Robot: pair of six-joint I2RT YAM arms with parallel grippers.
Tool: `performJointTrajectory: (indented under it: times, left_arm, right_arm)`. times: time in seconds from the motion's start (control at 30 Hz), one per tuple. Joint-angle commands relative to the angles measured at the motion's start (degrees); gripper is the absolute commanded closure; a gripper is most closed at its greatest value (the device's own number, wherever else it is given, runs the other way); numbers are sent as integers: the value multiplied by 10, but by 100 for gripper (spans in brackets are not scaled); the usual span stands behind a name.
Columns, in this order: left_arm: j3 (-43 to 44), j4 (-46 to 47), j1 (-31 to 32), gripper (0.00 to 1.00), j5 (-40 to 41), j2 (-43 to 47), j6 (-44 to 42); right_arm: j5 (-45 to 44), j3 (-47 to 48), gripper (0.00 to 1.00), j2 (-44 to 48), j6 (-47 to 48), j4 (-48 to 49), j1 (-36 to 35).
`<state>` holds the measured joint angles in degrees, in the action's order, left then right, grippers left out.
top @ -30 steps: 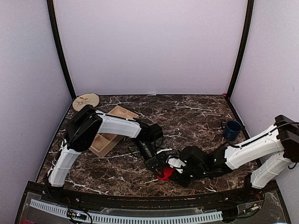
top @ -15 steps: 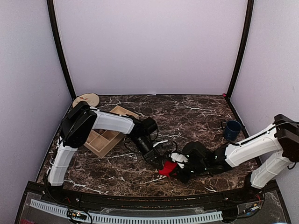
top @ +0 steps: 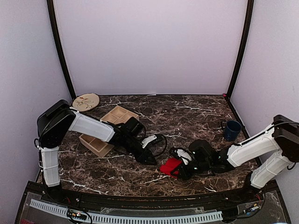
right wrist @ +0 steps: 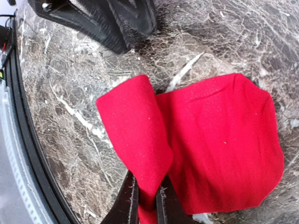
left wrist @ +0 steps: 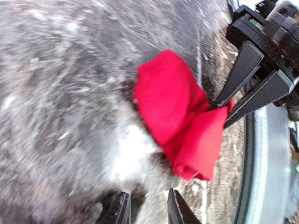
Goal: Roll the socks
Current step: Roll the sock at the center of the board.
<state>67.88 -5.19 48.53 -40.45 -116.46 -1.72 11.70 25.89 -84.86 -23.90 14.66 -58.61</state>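
Observation:
The red sock (top: 169,166) lies partly folded on the marble table near the front middle. My right gripper (right wrist: 146,205) is shut on a fold of the red sock (right wrist: 219,140), and that fold stands up from the rest of the fabric. My left gripper (left wrist: 147,212) is open with only bare marble between its fingers, a short way from the red sock (left wrist: 182,121). From above, the left gripper (top: 150,159) sits just left of the sock and the right gripper (top: 181,169) at its right edge. The tan-brown sock is out of view.
A wooden compartment tray (top: 110,128) lies at the left behind the left arm. A round wooden disc (top: 86,101) sits at the back left corner. A blue mug (top: 231,129) stands at the right. The table's front rail (right wrist: 18,154) runs close to the sock.
The left arm has drawn back to the left, away from the red sock, and its gripper is now off it. The right gripper keeps its hold and has shifted slightly right.

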Motion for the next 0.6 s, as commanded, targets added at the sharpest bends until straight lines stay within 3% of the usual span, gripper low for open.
performJointTrajectory:
  times: [0.0, 0.2, 0.57]
  left_arm:
    - [-63, 186, 2, 70, 86, 49, 41]
    - [-145, 342, 51, 69, 126, 91, -37]
    - [-187, 404, 106, 67, 145, 112, -152]
  right_arm:
    - [37, -23, 100, -1, -48, 17, 7]
    - [86, -46, 100, 0, -100, 52, 30]
    - [152, -77, 100, -17, -155, 84, 58]
